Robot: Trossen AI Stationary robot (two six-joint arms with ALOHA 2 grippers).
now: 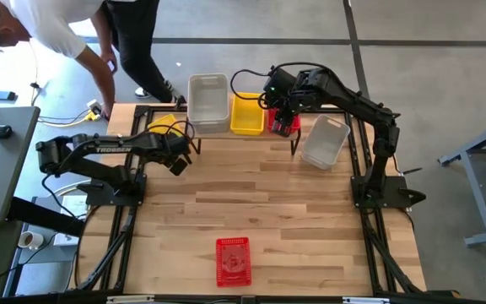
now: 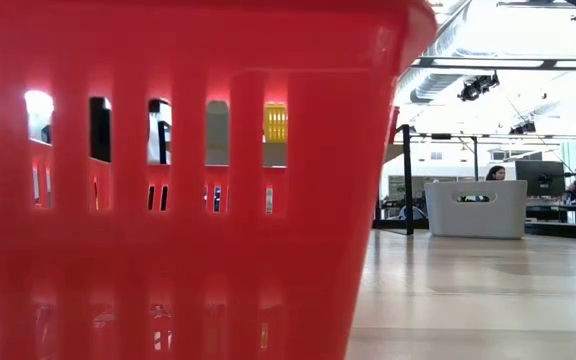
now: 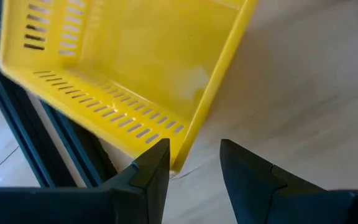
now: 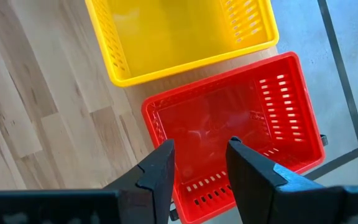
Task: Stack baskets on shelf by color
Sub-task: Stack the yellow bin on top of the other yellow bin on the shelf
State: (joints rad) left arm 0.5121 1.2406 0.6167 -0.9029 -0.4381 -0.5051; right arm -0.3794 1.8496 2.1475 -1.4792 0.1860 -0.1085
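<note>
On the shelf [image 1: 251, 136] at the table's far side stand a grey basket [image 1: 207, 101], a yellow basket [image 1: 246, 114] and a red basket [image 1: 286, 123] in a row. My right gripper [image 4: 199, 155] hangs open above the red basket [image 4: 229, 124], touching nothing. A second yellow basket [image 1: 165, 125] lies at the far left by the black frame. My left gripper [image 3: 194, 155] is open and points down beside that basket's corner [image 3: 182, 149], with nothing between its fingers. Another grey basket [image 1: 325, 139] rests on the table right of the shelf. Another red basket [image 1: 233, 260] stands near the front edge.
The front red basket [image 2: 168, 180] fills most of the low view; the grey basket [image 2: 475, 208] and a black shelf leg [image 2: 406, 180] show behind it. A person [image 1: 57, 34] bends over beyond the table's far left corner. Bare planks lie mid-table.
</note>
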